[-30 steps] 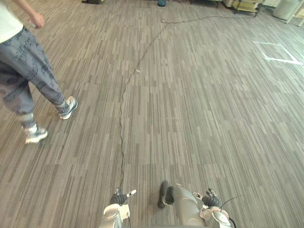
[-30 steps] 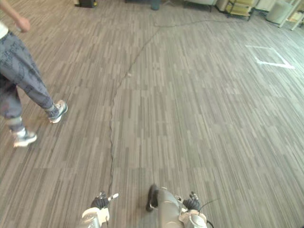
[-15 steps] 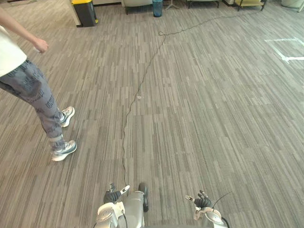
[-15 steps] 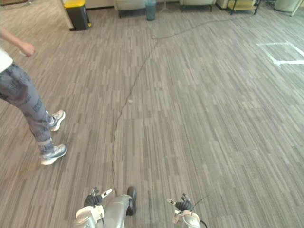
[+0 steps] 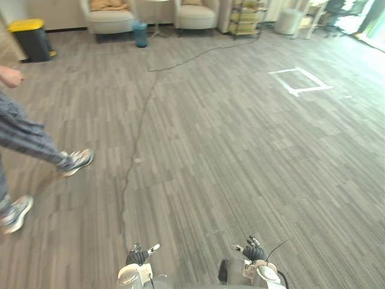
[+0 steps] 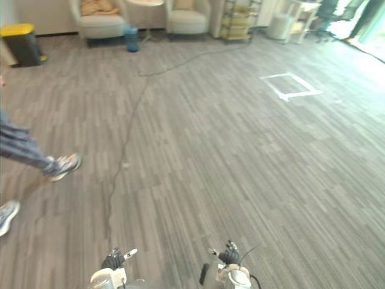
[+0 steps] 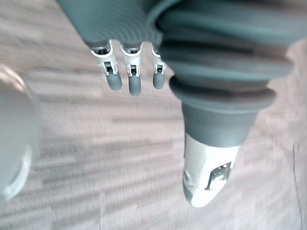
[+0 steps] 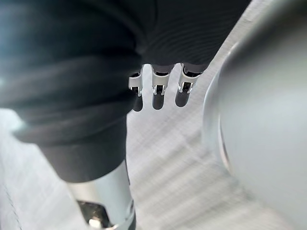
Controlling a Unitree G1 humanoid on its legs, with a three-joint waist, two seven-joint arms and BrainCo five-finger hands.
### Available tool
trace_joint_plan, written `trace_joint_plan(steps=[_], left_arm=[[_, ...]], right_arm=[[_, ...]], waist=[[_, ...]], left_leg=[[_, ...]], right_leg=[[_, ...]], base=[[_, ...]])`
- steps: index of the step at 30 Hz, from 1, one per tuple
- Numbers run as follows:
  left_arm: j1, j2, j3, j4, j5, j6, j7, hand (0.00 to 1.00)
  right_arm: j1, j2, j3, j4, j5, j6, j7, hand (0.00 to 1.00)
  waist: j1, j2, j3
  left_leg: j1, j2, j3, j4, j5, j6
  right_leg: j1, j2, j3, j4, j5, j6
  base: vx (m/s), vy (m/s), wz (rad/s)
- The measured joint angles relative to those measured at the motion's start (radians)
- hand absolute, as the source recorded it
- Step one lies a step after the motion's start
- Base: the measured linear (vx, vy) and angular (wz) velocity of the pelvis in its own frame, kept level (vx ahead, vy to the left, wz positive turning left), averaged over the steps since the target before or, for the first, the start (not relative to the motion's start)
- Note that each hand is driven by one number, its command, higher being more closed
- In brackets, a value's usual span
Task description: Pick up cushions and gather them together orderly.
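Bottom edge: left hand and right hand, both released, fingers loose, empty. Tan cushion sits on armchair, upper left, clipped by the frame top. Person cut off at left edge.

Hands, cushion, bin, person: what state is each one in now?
Left hand: open, empty.
Right hand: open, empty.
Cushion: lying on an armchair, not picked up.
Bin: lid shut.
Person: in mid-stride.

No writing, label, number or sign is legible anywhere here.
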Motion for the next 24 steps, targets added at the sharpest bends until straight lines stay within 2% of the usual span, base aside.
trace_joint_plan(steps=[1, 2, 3, 4, 5, 6, 7, 8, 9, 10, 11, 12, 13, 14, 15, 16, 17, 18, 19, 20, 21, 22, 24], left_arm=[[-0.006, -0.005, -0.011, 0.013, 0.001, 0.0, 0.0, 0.0], [-0.007, 0.0, -0.036, 0.035, 0.004, 0.0, -0.001, 0.0], [-0.01, -0.001, -0.037, 0.042, 0.007, 0.001, -0.002, 0.0], [-0.012, -0.007, -0.023, 0.051, 0.015, 0.003, -0.004, 0.0], [-0.011, -0.026, -0.009, 0.05, 0.025, 0.003, -0.006, 0.0], [-0.026, -0.042, -0.003, 0.04, 0.035, 0.004, -0.004, 0.0], [-0.027, -0.042, 0.01, 0.032, 0.04, 0.003, -0.003, 0.0], [-0.009, -0.042, 0.017, 0.02, 0.042, 0.004, -0.005, 0.0], [0.002, -0.063, 0.021, -0.013, 0.051, 0.0, -0.006, 0.0], [0.0, -0.064, 0.022, -0.019, 0.052, 0.0, -0.006, 0.0], [-0.001, -0.056, 0.021, -0.032, 0.05, 0.001, -0.004, 0.0], [0.015, -0.04, 0.021, -0.069, 0.047, -0.006, -0.006, 0.0], [0.02, -0.038, 0.019, -0.079, 0.046, -0.008, -0.006, 0.0], [0.035, -0.035, 0.025, -0.108, 0.029, -0.008, -0.005, 0.0], [0.05, -0.042, 0.041, -0.119, 0.017, -0.009, -0.004, 0.0], [0.053, -0.044, 0.043, -0.122, 0.011, -0.01, -0.003, 0.0], [0.058, -0.046, 0.044, -0.122, 0.001, -0.019, -0.002, 0.0], [0.058, -0.046, 0.043, -0.121, -0.004, -0.025, -0.001, 0.0], [0.058, -0.046, 0.037, -0.117, -0.011, -0.029, 0.0, 0.0], [0.057, -0.047, 0.031, -0.107, -0.02, -0.032, 0.0, 0.0], [0.057, -0.041, 0.031, -0.104, -0.019, -0.034, 0.0, 0.0], [0.053, -0.021, 0.031, -0.103, -0.016, -0.037, 0.0, 0.0], [0.055, -0.016, 0.051, -0.096, -0.017, -0.041, 0.002, 0.0]], right_arm=[[-0.015, -0.006, -0.004, 0.008, 0.0, 0.002, 0.006, 0.0], [-0.029, -0.019, -0.002, 0.037, -0.001, 0.0, 0.011, 0.0], [-0.032, -0.024, -0.002, 0.043, -0.001, 0.001, 0.013, 0.0], [-0.043, -0.029, -0.005, 0.052, -0.001, 0.004, 0.014, 0.0], [-0.043, -0.031, -0.014, 0.057, -0.001, 0.004, 0.014, 0.0], [-0.04, -0.039, -0.013, 0.046, -0.001, 0.004, 0.014, 0.0], [-0.037, -0.048, -0.009, 0.032, -0.002, 0.002, 0.016, 0.0], [-0.035, -0.045, 0.0, 0.027, 0.0, 0.002, 0.015, 0.0], [-0.042, -0.053, 0.024, 0.038, 0.002, 0.004, 0.012, 0.0], [-0.043, -0.05, 0.03, 0.039, 0.002, 0.005, 0.012, 0.0], [-0.05, -0.028, 0.037, 0.047, 0.003, 0.013, 0.012, 0.0], [-0.044, -0.009, 0.042, 0.05, 0.003, 0.017, 0.012, 0.0], [-0.039, -0.003, 0.048, 0.051, 0.003, 0.017, 0.012, 0.0], [-0.027, 0.011, 0.061, 0.059, 0.003, 0.017, 0.012, 0.0], [-0.03, 0.012, 0.061, 0.071, 0.003, 0.018, 0.012, 0.0], [-0.031, 0.011, 0.06, 0.071, 0.003, 0.018, 0.011, 0.0], [-0.036, 0.009, 0.056, 0.072, 0.003, 0.017, 0.008, 0.0], [-0.037, 0.009, 0.052, 0.074, 0.003, 0.016, 0.007, 0.0], [-0.037, 0.008, 0.045, 0.078, 0.002, 0.013, 0.004, 0.0], [-0.035, 0.007, 0.045, 0.097, 0.001, 0.013, 0.003, 0.0], [-0.033, 0.011, 0.045, 0.113, 0.0, 0.013, 0.003, 0.0], [-0.014, 0.011, 0.061, 0.125, -0.001, 0.018, 0.01, 0.0], [0.011, 0.012, 0.064, 0.105, -0.001, 0.016, 0.009, 0.0]], waist=[[-0.01, 0.006, -0.003], [-0.037, 0.012, -0.004], [-0.045, 0.017, -0.007], [-0.041, 0.051, -0.017], [-0.039, 0.057, -0.015], [-0.054, 0.046, 0.001], [-0.051, 0.064, 0.006], [-0.038, 0.078, -0.006], [-0.028, 0.139, 0.008], [-0.019, 0.147, 0.012], [-0.008, 0.117, 0.035], [0.008, 0.081, 0.043], [0.014, 0.072, 0.039], [0.023, 0.054, 0.029], [0.028, 0.05, 0.03], [0.028, 0.053, 0.028], [0.031, 0.054, 0.027], [0.036, 0.051, 0.027], [0.044, 0.052, 0.023], [0.058, 0.05, 0.017], [0.063, 0.044, 0.002], [0.06, 0.004, -0.018], [0.065, -0.021, -0.025]], left_leg=[[0.036, -0.001, 0.016, -0.056, 0.003, -0.019], [0.078, -0.005, -0.011, -0.097, 0.017, -0.048], [0.083, 0.006, -0.028, -0.096, 0.021, -0.055], [0.1, 0.047, -0.079, -0.077, 0.036, -0.081], [0.089, 0.058, -0.129, 0.007, 0.097, -0.116], [0.072, 0.049, -0.164, 0.115, 0.165, -0.079], [0.024, 0.07, -0.188, 0.288, 0.243, -0.062], [-0.023, 0.086, -0.204, 0.424, 0.315, -0.062], [-0.17, 0.171, -0.238, 0.751, 0.313, -0.054], [-0.204, 0.179, -0.243, 0.801, 0.294, -0.048], [-0.29, 0.171, -0.256, 0.855, 0.255, -0.043], [-0.374, 0.157, -0.266, 0.825, 0.227, -0.031], [-0.403, 0.154, -0.268, 0.802, 0.218, -0.027], [-0.473, 0.14, -0.283, 0.695, 0.195, -0.023], [-0.515, 0.119, -0.306, 0.551, 0.183, -0.019], [-0.529, 0.109, -0.316, 0.497, 0.183, -0.02], [-0.558, 0.057, -0.368, 0.329, 0.196, -0.029], [-0.566, 0.028, -0.4, 0.234, 0.213, -0.041], [-0.573, -0.009, -0.45, 0.068, 0.265, -0.061], [-0.576, -0.024, -0.466, 0.029, 0.381, -0.075], [-0.571, -0.04, -0.455, 0.041, 0.421, -0.055], [-0.574, -0.057, -0.416, 0.089, 0.37, 0.001], [-0.548, -0.062, -0.355, 0.16, 0.303, 0.035]], right_leg=[[-0.016, 0.029, -0.068, -0.176, 0.047, -0.021], [-0.012, 0.07, -0.087, -0.28, 0.146, -0.087], [-0.008, 0.085, -0.081, -0.285, 0.181, -0.138], [0.009, 0.122, -0.087, -0.273, 0.179, -0.22], [0.021, 0.113, -0.085, -0.21, 0.117, -0.221], [0.019, 0.089, -0.104, -0.109, 0.066, -0.237], [0.036, 0.113, -0.115, -0.085, 0.03, -0.196], [0.089, 0.143, -0.112, -0.184, 0.025, -0.196], [0.194, 0.241, -0.063, -0.257, -0.015, -0.235], [0.218, 0.253, -0.046, -0.265, -0.021, -0.24], [0.299, 0.261, 0.013, -0.313, -0.034, -0.24], [0.392, 0.261, 0.073, -0.386, -0.036, -0.233], [0.413, 0.261, 0.093, -0.407, -0.038, -0.226], [0.475, 0.259, 0.158, -0.46, -0.039, -0.2], [0.535, 0.257, 0.217, -0.496, -0.045, -0.179], [0.551, 0.255, 0.237, -0.507, -0.048, -0.175], [0.591, 0.233, 0.294, -0.53, -0.064, -0.151], [0.606, 0.219, 0.324, -0.541, -0.073, -0.14], [0.635, 0.197, 0.377, -0.564, -0.092, -0.12], [0.67, 0.173, 0.434, -0.585, -0.113, -0.097], [0.678, 0.159, 0.464, -0.584, -0.119, -0.087], [0.655, 0.106, 0.492, -0.531, -0.114, -0.063], [0.584, 0.082, 0.531, -0.32, -0.086, -0.005]], base=[[0.71, 0.002, -0.18], [0.65, -0.016, -0.07], [0.71, -0.064, -0.01], [0.73, -0.113, -0.08], [0.87, -0.18, -0.12], [0.71, -0.202, -0.19], [0.49, -0.228, -0.4], [0.51, -0.208, -1.17], [0.5, -0.119, -1.23], [0.67, -0.043, -1.47], [0.61, -0.005, -1.11], [0.59, -0.029, -1.06], [0.54, -0.016, -1.16], [0.54, 0.052, -1.24], [0.55, 0.094, -1.26], [0.6, 0.205, -1.25], [0.49, 0.225, -1.02], [0.6, 0.319, -1.35], [0.61, 0.353, -1.4], [0.61, 0.373, -1.39], [0.65, 0.383, -1.13], [0.81, 0.428, -0.84], [0.79, 0.404, -0.73]])
